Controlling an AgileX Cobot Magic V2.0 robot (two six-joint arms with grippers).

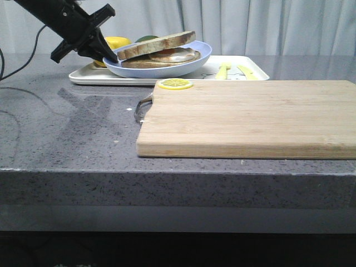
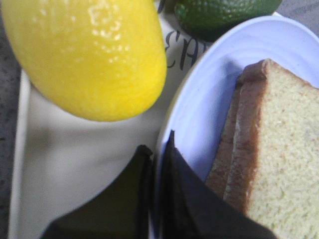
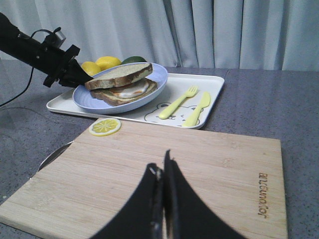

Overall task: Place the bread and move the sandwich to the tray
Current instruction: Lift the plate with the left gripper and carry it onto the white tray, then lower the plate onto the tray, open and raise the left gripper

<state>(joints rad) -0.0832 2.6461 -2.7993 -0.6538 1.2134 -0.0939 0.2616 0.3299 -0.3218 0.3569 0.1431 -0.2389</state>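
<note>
The left claw (image 2: 155, 164) pinched the plate (image 2: 199, 104) rim, lemon (image 2: 84, 55) just beside it. The bread (image 3: 119, 75) topped the sandwich (image 3: 124, 92) on the plate, sitting on the tray (image 3: 174, 94). Only the left wrist view didn't show the fork (image 3: 178, 102). The right claw (image 3: 162, 199) was together above the board (image 3: 189, 169).

Big wooden cutting board (image 1: 245, 118) takes up most of the grey counter (image 1: 67, 133), with a lemon slice (image 1: 174, 84) sitting on its 11 o'clock corner. Further back there's a yellow lemon (image 3: 107, 63), a green avocado (image 3: 133, 59), plus a yellow-green plastic fork (image 3: 179, 101) and knife (image 3: 198, 108) lying side by side.
</note>
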